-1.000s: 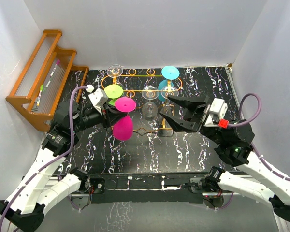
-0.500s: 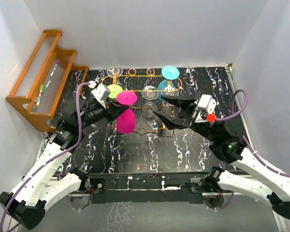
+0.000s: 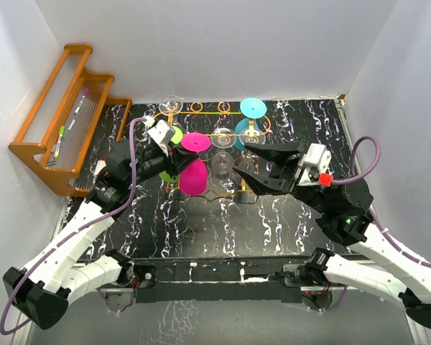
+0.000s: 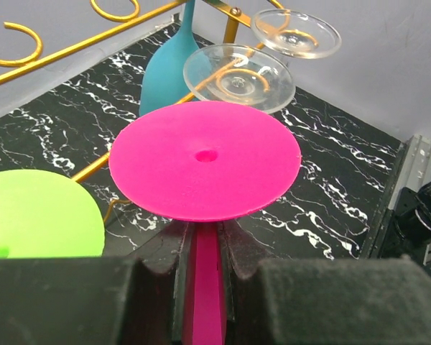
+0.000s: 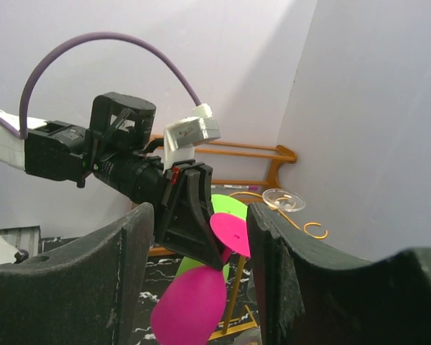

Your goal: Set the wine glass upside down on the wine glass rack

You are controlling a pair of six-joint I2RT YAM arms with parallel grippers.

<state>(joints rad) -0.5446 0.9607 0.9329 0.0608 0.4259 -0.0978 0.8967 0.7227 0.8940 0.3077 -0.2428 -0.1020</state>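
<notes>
One pink wine glass (image 3: 194, 176) hangs inverted, stem pinched in the left gripper (image 4: 203, 244), beside the wine glass rack (image 4: 72, 49) near the counter's far edge; the right gripper (image 3: 242, 161) gapes empty. Misaligned, its base could knock the neighbouring lime-green glass (image 4: 36, 215).

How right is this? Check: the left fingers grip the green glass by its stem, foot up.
Wrong colour: the left fingers grip the pink glass by its stem, foot up. The green glass is beside it. See the left wrist view.
</notes>
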